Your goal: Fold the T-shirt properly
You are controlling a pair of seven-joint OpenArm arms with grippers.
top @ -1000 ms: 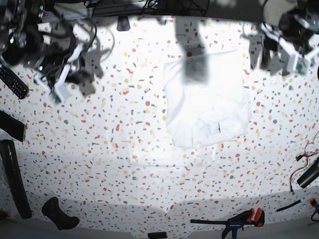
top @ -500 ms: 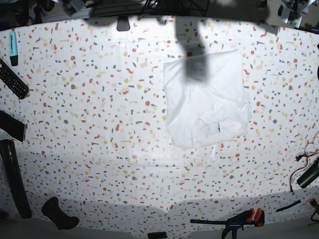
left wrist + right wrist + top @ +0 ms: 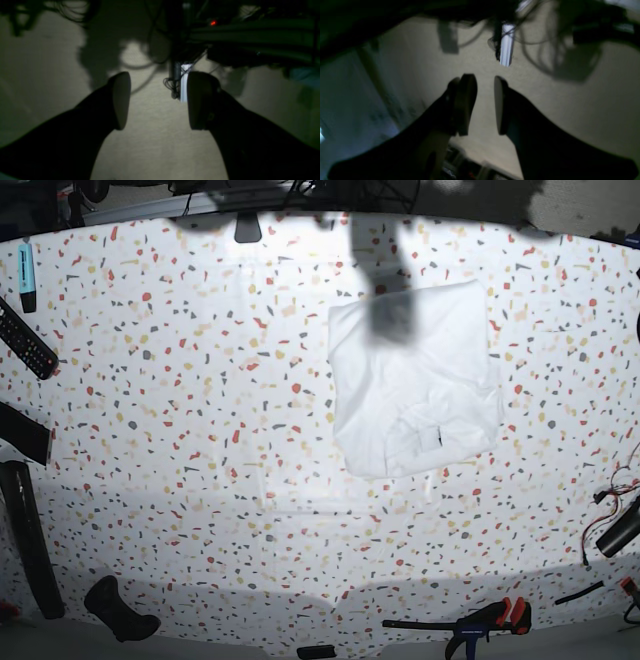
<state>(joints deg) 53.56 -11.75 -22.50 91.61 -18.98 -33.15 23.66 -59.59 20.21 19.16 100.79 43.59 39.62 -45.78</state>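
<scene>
Left gripper [image 3: 158, 100] stood partly open and empty in its wrist view, nothing between the pads, only a dim beige surface and dark cables [image 3: 172, 85] ahead of it; it seemed lifted clear of the work. Right gripper [image 3: 485, 105], in its own view, had its pads partly apart with nothing held, facing the same kind of dim backdrop with cables beyond. From the base view neither gripper showed, so both were well away from the shirt [image 3: 415, 380], which lay folded into a compact, slightly skewed rectangle on the table [image 3: 200, 480]. That placement suggested the folding was done. Bare table ringed the shirt; a remote [image 3: 25, 340] and a clamp [image 3: 480, 620] sat near the table's edges.
</scene>
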